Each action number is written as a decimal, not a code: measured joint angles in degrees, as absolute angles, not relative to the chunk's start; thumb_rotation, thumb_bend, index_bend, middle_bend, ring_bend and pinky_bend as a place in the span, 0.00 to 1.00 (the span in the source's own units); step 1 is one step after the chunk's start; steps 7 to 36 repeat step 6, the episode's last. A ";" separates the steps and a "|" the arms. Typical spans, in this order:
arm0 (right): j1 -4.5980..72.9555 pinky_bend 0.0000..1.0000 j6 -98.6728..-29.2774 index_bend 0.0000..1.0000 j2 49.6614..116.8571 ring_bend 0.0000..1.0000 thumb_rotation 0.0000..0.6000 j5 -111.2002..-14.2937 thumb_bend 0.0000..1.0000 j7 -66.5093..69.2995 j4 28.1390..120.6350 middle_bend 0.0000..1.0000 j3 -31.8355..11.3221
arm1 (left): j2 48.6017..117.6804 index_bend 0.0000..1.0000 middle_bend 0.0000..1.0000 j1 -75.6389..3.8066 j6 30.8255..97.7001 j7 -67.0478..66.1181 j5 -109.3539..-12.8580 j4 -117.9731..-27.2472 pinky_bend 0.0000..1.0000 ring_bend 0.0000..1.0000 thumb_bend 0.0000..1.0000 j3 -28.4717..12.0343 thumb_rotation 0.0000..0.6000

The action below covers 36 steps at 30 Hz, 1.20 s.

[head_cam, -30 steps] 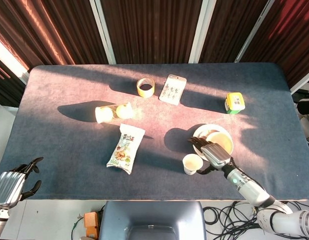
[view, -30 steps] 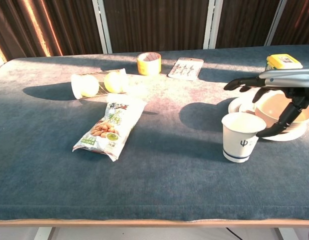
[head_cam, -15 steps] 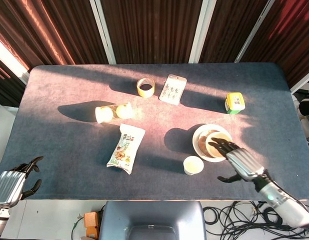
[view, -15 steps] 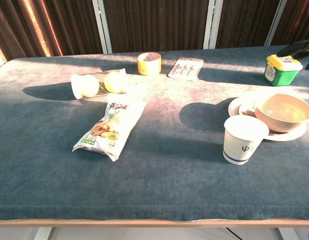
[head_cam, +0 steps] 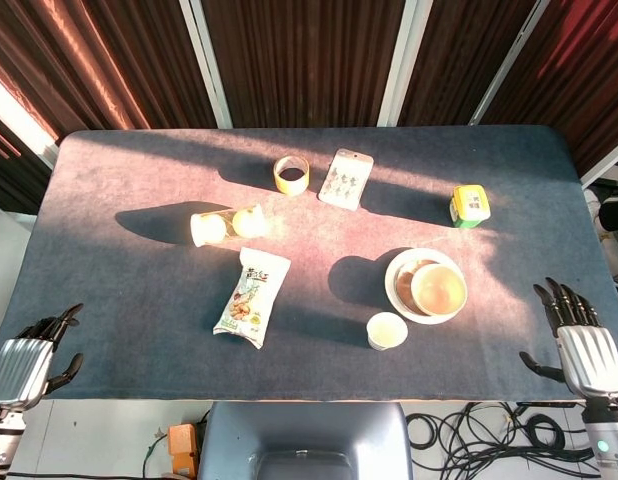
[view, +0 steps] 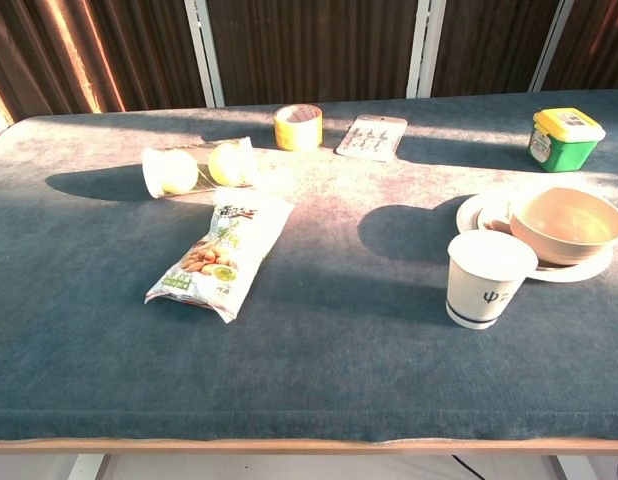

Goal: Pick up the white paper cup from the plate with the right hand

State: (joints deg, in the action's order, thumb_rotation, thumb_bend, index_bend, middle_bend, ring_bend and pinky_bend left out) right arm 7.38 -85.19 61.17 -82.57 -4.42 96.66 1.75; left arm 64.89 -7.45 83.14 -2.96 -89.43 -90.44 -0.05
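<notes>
The table (head_cam: 129,330) carries open blue cloth along its near edge. The plate (view: 476,212) holds a bowl (view: 567,224); the white paper cup (view: 487,278) stands upright on the cloth just beside the plate's near-left rim. A snack bag (head_cam: 252,297) lies well apart. Both hands sit off the table — right hand (head_cam: 589,355) and left hand (head_cam: 21,365), fingers spread, holding nothing.

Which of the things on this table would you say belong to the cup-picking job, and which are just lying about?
Belong to the job: white paper cup, plate, right hand.

Lying about: bowl on the plate, snack bag, tape roll, green tub, card, lying clear cup, left hand.
</notes>
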 measured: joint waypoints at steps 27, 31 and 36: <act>6.23 0.11 -85.46 0.00 61.48 0.00 1.00 -83.58 0.10 -5.14 96.63 0.00 1.61 | 64.51 0.02 0.12 -8.14 81.38 -2.00 -88.95 -90.79 0.26 0.10 0.32 0.13 1.00; 6.23 0.11 -85.46 0.00 61.48 0.00 1.00 -83.58 0.10 -5.14 96.63 0.00 1.61 | 64.51 0.02 0.12 -8.14 81.38 -2.00 -88.95 -90.79 0.26 0.10 0.32 0.13 1.00; 6.23 0.11 -85.46 0.00 61.48 0.00 1.00 -83.58 0.10 -5.14 96.63 0.00 1.61 | 64.51 0.02 0.12 -8.14 81.38 -2.00 -88.95 -90.79 0.26 0.10 0.32 0.13 1.00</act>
